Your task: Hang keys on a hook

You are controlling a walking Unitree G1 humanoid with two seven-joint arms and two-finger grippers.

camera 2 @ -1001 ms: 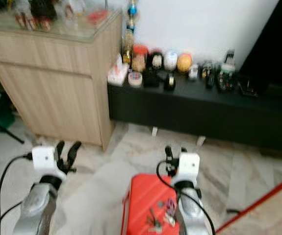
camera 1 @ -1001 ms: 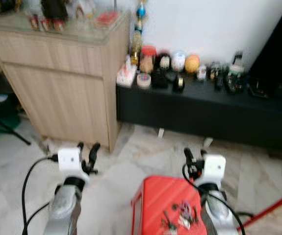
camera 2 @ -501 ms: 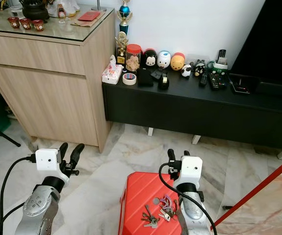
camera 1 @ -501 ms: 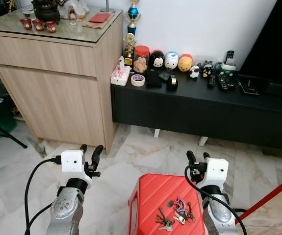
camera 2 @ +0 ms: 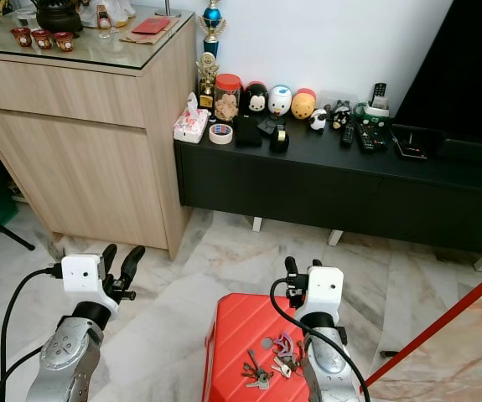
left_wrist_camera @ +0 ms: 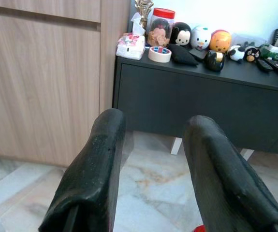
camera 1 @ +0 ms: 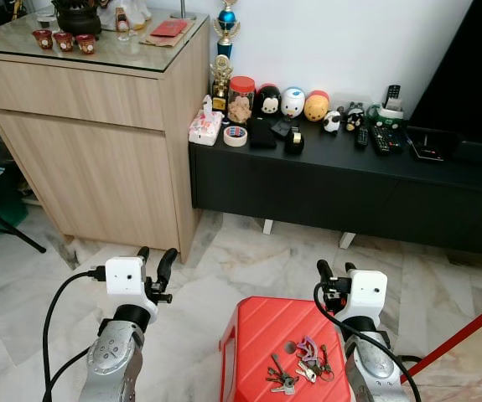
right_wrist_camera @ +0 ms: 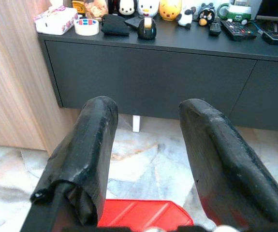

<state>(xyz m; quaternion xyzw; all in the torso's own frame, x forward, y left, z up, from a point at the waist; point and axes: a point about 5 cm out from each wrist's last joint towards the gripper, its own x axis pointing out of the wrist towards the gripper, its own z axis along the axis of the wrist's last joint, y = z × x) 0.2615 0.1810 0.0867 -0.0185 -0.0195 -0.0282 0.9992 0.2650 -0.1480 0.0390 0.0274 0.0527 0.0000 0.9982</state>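
A bunch of keys (camera 1: 298, 368) lay on a stool (camera 1: 257, 335) in the foreground, just left of the right tool (camera 1: 334, 270). The left tool (camera 1: 154, 255) hung over the floor (camera 1: 249, 260). Behind stood a cabinet (camera 1: 98, 142) with a low table (camera 1: 341, 180) to its right.

Pale matt wood-grain cabinet (camera 1: 98, 167) under a glossy glass top (camera 1: 98, 52) — beside it a matt black low unit (camera 1: 341, 188). Polished marble floor (camera 1: 249, 260); ribbed red plastic stool (camera 1: 266, 343); metal keys (camera 1: 295, 368) — gripper fingers (right_wrist_camera: 80, 159) rough black.
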